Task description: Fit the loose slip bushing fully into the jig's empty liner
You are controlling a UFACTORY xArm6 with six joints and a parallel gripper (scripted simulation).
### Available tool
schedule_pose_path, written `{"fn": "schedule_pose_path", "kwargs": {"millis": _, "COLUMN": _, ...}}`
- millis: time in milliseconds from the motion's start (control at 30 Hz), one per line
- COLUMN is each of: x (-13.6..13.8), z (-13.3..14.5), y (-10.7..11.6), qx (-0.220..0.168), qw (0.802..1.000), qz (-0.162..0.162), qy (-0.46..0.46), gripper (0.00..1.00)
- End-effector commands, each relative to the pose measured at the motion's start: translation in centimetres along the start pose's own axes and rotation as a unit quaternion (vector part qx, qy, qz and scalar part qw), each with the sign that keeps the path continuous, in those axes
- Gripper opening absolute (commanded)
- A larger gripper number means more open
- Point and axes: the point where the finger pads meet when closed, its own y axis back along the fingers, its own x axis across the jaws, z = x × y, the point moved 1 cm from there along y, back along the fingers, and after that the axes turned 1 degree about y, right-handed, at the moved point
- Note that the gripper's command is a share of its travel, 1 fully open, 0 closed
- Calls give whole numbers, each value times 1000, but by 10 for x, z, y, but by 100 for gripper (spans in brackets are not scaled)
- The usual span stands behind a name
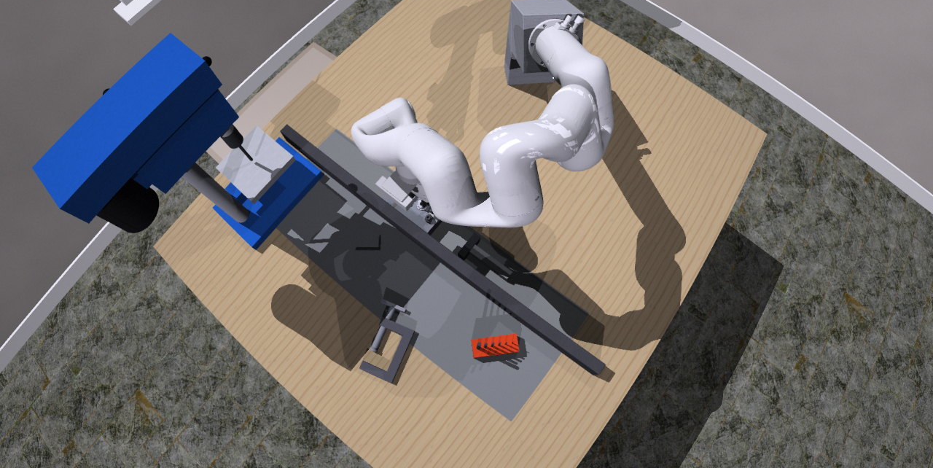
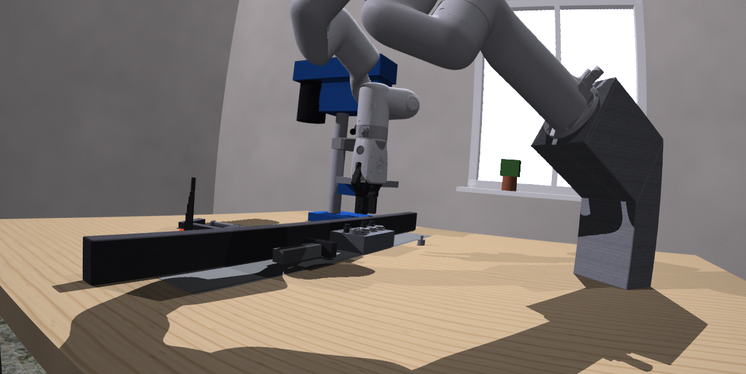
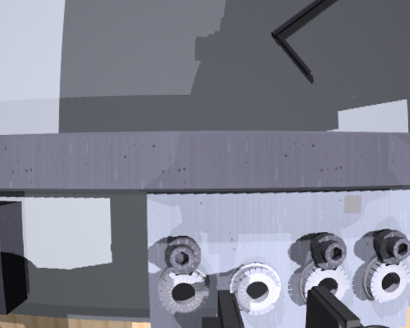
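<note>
The jig's light grey sliding plate [image 3: 278,261] lies against the long dark fence [image 3: 205,160] and also shows in the side view [image 2: 363,236]. It carries a row of several knurled rings. Three have a lock screw beside them; the second from the left [image 3: 255,287] has none. I cannot tell whether that ring is a bare liner or a seated head. A small grey headed piece [image 2: 420,239] stands alone on the table right of the jig. My gripper [image 3: 277,304] [image 2: 366,204] hangs a little above the plate, fingers partly apart, nothing between them.
The dark pusher block [image 2: 305,251] sits left of the plate. A blue drill press [image 1: 136,132], a clamp [image 1: 389,344], an orange drill index [image 1: 497,345] and a hex key [image 3: 305,43] lie beyond the fence.
</note>
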Motion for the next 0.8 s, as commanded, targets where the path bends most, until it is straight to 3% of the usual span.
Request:
{"fn": "schedule_pose_path", "kwargs": {"millis": 0, "x": 0, "z": -1, "y": 15, "qx": 1, "qw": 1000, "qz": 1, "qy": 0, "gripper": 36}}
{"fn": "schedule_pose_path", "kwargs": {"millis": 333, "x": 0, "z": -1, "y": 21, "qx": 1, "qw": 1000, "qz": 1, "qy": 0, "gripper": 36}}
{"fn": "schedule_pose_path", "kwargs": {"millis": 767, "x": 0, "z": -1, "y": 50, "qx": 1, "qw": 1000, "qz": 1, "qy": 0, "gripper": 36}}
